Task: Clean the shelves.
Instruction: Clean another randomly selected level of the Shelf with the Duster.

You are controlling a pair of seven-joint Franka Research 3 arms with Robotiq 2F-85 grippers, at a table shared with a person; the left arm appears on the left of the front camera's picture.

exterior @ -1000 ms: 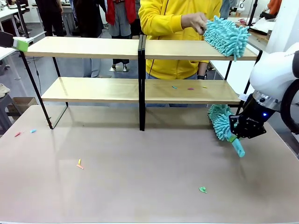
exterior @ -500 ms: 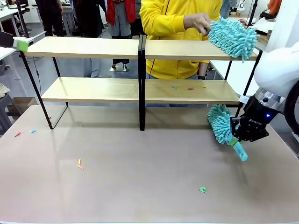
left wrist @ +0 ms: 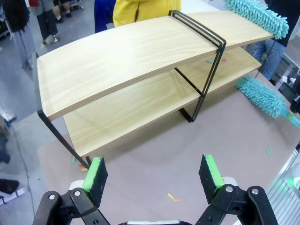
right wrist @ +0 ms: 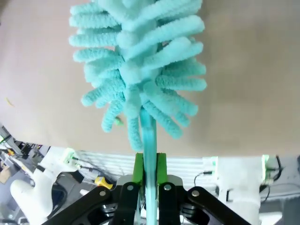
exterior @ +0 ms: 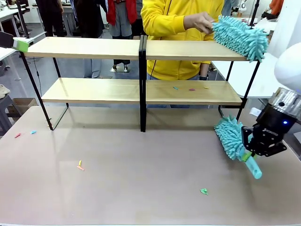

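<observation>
Rightward and nearer now, the right hand (exterior: 249, 154) — clenched on a teal duster (exterior: 229, 137) — hangs beside the shelves (exterior: 94, 90); the left hand (left wrist: 153, 172) stands released.

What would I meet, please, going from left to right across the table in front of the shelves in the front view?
pink scrap → blue scrap → yellow and orange scraps → green scrap → teal duster → right gripper, shut on the duster's handle.
</observation>
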